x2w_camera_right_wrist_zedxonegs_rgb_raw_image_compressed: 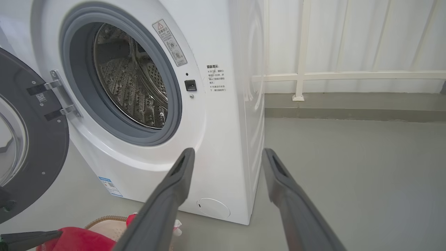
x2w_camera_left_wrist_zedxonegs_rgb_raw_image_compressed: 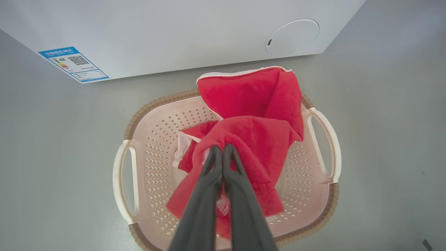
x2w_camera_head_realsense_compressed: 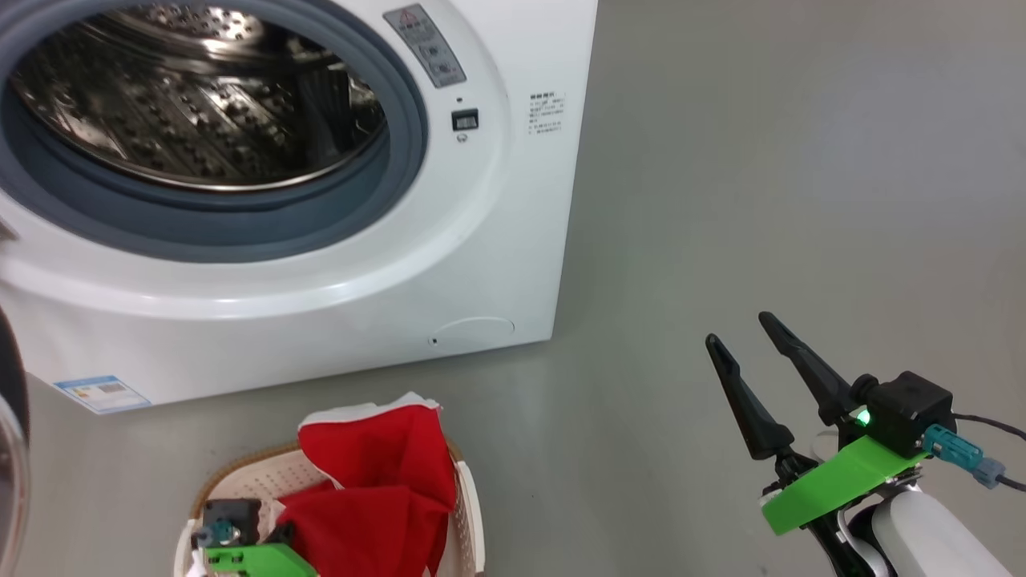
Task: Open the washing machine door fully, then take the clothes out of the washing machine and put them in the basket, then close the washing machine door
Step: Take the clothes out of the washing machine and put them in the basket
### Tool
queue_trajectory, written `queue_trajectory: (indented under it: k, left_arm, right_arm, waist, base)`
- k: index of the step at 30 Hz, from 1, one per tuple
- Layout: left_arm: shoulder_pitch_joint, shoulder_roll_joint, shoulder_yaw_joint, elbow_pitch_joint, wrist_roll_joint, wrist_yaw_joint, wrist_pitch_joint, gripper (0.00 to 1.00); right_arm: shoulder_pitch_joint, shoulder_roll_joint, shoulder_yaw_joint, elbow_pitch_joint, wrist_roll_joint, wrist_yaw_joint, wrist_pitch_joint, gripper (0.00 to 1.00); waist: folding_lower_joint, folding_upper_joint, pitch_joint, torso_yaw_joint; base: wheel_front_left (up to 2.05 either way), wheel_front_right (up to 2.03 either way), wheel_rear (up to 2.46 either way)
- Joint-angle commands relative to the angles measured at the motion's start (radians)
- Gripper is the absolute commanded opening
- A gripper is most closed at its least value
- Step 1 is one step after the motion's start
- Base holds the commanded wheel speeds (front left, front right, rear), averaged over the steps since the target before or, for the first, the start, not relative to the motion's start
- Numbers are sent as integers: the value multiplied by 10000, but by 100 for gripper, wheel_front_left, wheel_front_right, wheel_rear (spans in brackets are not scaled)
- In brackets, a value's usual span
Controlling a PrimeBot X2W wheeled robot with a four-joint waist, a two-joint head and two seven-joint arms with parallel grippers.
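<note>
The clothes (x2w_camera_left_wrist_zedxonegs_rgb_raw_image_compressed: pixel 251 139) were soft red cloth, light and limp by the look of them. It seemed the sort of stuff that drapes wherever it is let go and cannot break. A pinch on any bunched fold would likely hold them, though a loose edge might slip. They lay heaped in the basket (x2w_camera_left_wrist_zedxonegs_rgb_raw_image_compressed: pixel 153 139), which stood on the floor just in front of the washer (x2w_camera_head_realsense_compressed: pixel 481 264), with one flap standing up over the far rim.

The left gripper (x2w_camera_left_wrist_zedxonegs_rgb_raw_image_compressed: pixel 223 148) hung over the basket, pointing down, its fingers pressed together on a gathered fold at the top of the heap. The right gripper (x2w_camera_head_realsense_compressed: pixel 736 327) was held off to the side, well apart from the cloth. Its fingers were spread and held nothing, aimed toward the washer's lower front corner. The door (x2w_camera_right_wrist_zedxonegs_rgb_raw_image_compressed: pixel 52 164) stood swung wide, and the part of the drum (x2w_camera_head_realsense_compressed: pixel 184 104) I could see had no cloth in it.
</note>
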Motion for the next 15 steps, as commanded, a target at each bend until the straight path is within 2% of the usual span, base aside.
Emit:
queue_trajectory:
  k: [1, 2, 3, 4, 5, 6, 7, 15]
  left_arm:
    - [-362, 171, 259, 65, -90, -98, -98, 11]
    - [-428, 149, 276, 141, -136, -162, -73, 26]
    - [-428, 149, 276, 141, -136, -162, -73, 26]
    - [-487, 140, 295, 205, -174, -182, -64, 43]
    - [-538, 136, 281, 259, -179, -192, -46, 65]
    - [-573, 125, 269, 306, -191, -219, -3, 93]
    - [-592, 113, 272, 345, -219, -237, 48, 100]
    - [-546, 140, 336, 479, -411, -368, -109, 100]
  right_arm:
    - [-297, -159, 91, -264, 19, -7, -63, 100]
    - [-342, -158, 89, -280, 4, -7, -63, 100]
    - [-342, -158, 89, -280, 4, -7, -63, 100]
    - [-383, -148, 85, -303, -13, -7, -63, 100]
    - [-422, -138, 79, -323, -30, -7, -63, 100]
    - [-455, -127, 70, -333, -47, -7, -63, 100]
    - [-475, -118, 59, -335, -63, -7, -63, 100]
    - [-483, 66, -8, -229, -90, -7, -63, 100]
  waist:
    - [0, -1, 505, -163]
    - [0, -1, 603, -178]
    - [0, -1, 603, -178]
    - [0, -1, 688, -194]
    - [0, -1, 762, -206]
    - [0, -1, 814, -212]
    - [0, -1, 846, -214]
    - [0, -1, 722, -171]
  base:
    - [0, 0, 0]
    - [0, 0, 0]
    - [0, 0, 0]
    - [0, 0, 0]
    - [0, 0, 0]
    - [0, 0, 0]
    - [0, 0, 0]
    - [0, 0, 0]
